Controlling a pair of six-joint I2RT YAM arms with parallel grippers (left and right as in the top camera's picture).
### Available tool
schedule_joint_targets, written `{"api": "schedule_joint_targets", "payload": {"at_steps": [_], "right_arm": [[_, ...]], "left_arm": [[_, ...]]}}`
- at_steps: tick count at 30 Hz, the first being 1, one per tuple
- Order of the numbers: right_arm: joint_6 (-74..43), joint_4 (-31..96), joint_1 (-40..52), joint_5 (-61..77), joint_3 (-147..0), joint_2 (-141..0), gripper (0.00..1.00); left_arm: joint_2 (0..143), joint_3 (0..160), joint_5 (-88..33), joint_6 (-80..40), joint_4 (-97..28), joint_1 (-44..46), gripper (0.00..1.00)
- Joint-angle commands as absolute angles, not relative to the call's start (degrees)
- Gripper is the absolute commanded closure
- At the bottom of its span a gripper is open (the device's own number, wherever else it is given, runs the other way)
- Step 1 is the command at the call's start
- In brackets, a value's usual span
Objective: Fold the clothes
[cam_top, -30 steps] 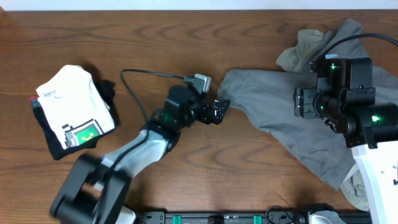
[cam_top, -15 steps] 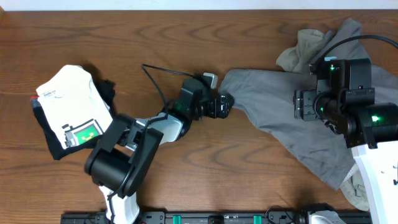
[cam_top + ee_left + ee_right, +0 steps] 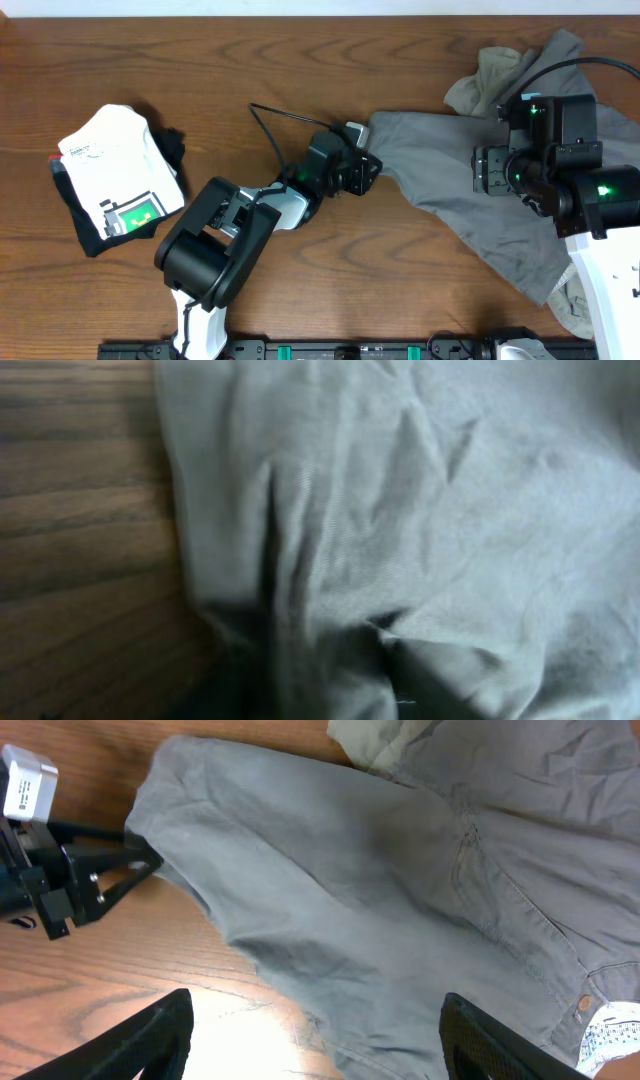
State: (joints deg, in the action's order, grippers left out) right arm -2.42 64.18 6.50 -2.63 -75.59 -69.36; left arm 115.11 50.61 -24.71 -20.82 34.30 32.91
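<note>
Left gripper [image 3: 362, 172] touches left edge of grey shorts [image 3: 450, 200]; cannot tell if jaws grip cloth. Right gripper [image 3: 315, 1010] above shorts, jaws wide apart.

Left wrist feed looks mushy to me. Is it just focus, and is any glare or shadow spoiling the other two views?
Left wrist: too close, shorts blurred, deep shadow along the bottom. Right wrist: shorts sharp, bright glare on the table, fingers of the right end effector only black silhouettes. Overhead: even light, in focus, faint sheen on the wood.
</note>
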Motion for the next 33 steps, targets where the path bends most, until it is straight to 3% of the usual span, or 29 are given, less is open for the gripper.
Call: {"api": "schedule_joint_targets", "payload": {"at_steps": [1,11,19,33], "right_arm": [[-3.16,64.49,5.52,-3.22,-75.79,-69.43,0.23],[-10.76,68.10,1.10,-8.99,-75.53,-69.78,0.23],[-12.19,67.83,-8.12,-3.88,-69.65,-70.52,0.24],[-12.21,59.35,-8.78,5.15,-52.80,-70.50,0.25]], "left_arm": [[115.26,50.92,-26.94,-20.53,34.59,32.51,0.94],[97.36,50.92,-33.01,-24.47,25.91,26.37,0.94],[79.57,50.92,-31.70,-22.79,23.20,23.90,0.94],[63.88,50.98,-25.41,-22.79,24.64,21.67,0.94]]}}
